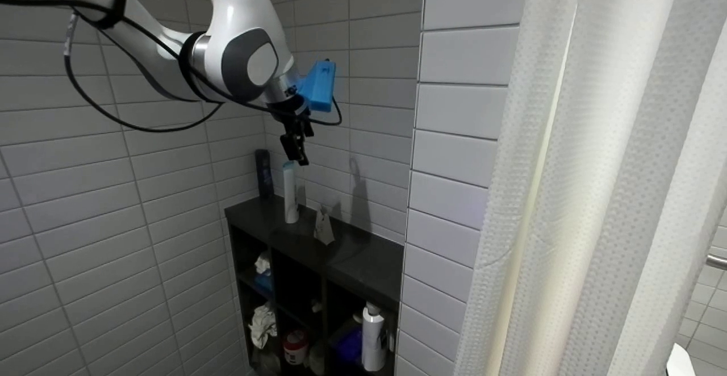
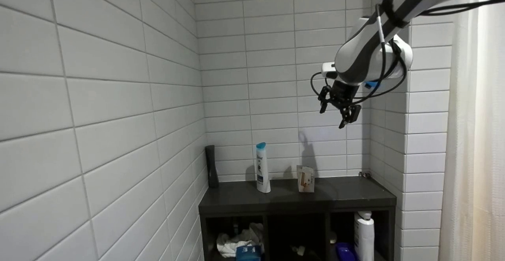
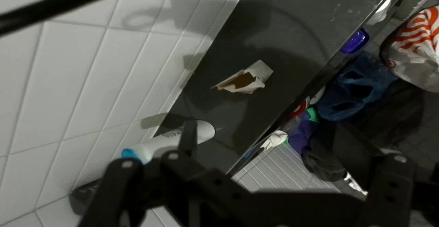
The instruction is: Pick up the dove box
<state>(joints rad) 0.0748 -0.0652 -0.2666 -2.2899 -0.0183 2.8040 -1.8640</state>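
Observation:
The dove box is a small white carton (image 2: 306, 179) standing on top of a dark shelf unit (image 2: 355, 188). It also shows in an exterior view (image 1: 324, 228). In the wrist view the carton (image 3: 259, 72) has a torn, open top with brown inside. My gripper (image 2: 332, 118) is open with nothing between its fingers. It hangs above the shelf top, higher than the carton and apart from it. In the wrist view the fingers (image 3: 269, 132) are spread wide at the bottom, and the carton lies beyond them, not between them.
A white bottle with a blue cap (image 2: 262, 170) stands beside the carton. A dark bottle (image 2: 212, 166) stands by the wall corner. Tiled walls (image 2: 272, 95) close in the shelf behind and at the sides. Cubbies below hold a white bottle (image 1: 373, 336) and cloths. A curtain (image 1: 568, 194) hangs nearby.

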